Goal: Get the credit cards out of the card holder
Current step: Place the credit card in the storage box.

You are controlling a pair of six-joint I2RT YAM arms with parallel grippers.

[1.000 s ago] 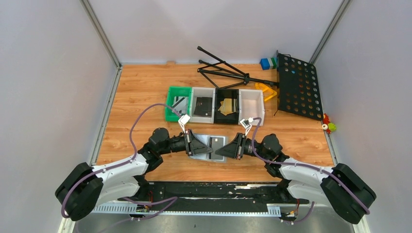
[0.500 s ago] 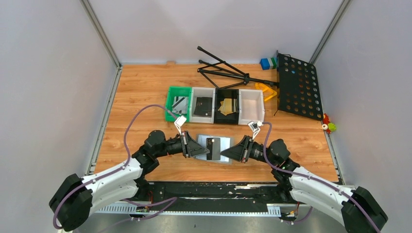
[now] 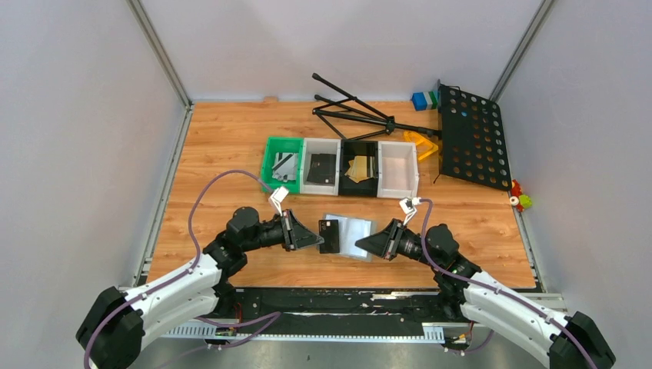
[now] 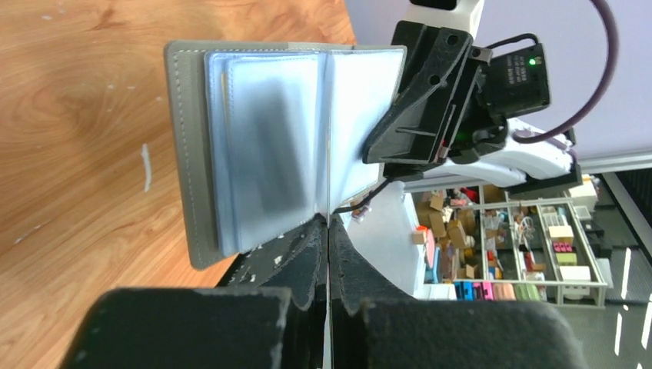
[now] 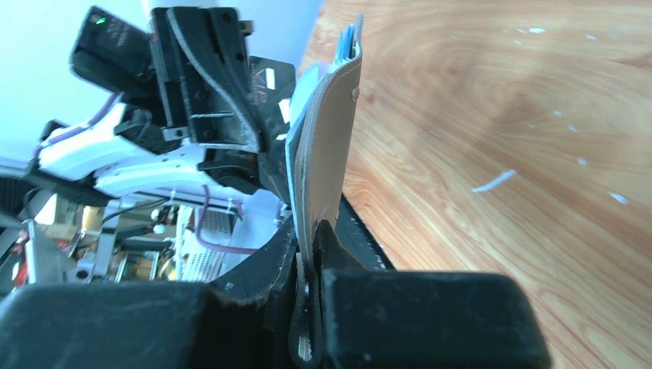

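Top view: just in front of the row of trays (image 3: 398, 169), the arms have drawn apart; the left gripper (image 3: 320, 236), fingers pressed together, now pinches a black credit card (image 3: 330, 236) pulled clear of the card holder (image 3: 355, 237), itself clamped by the right gripper (image 3: 369, 244); other cards (image 3: 358, 169) lie in the trays; a music stand (image 3: 470, 138) beyond them blocks nothing. Left wrist: the holder's (image 4: 261, 146) sleeves blur; remaining cards cannot be told. Right wrist: fingers pinch its grey cover (image 5: 327, 161).

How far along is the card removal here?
Done: cards lie in the green tray, adjoining white tray and black tray. In hand: left gripper, jaws shut on a black card beside the card holder, which the right gripper pinches. Left: binning that card; further cards in the sleeves can't be told.
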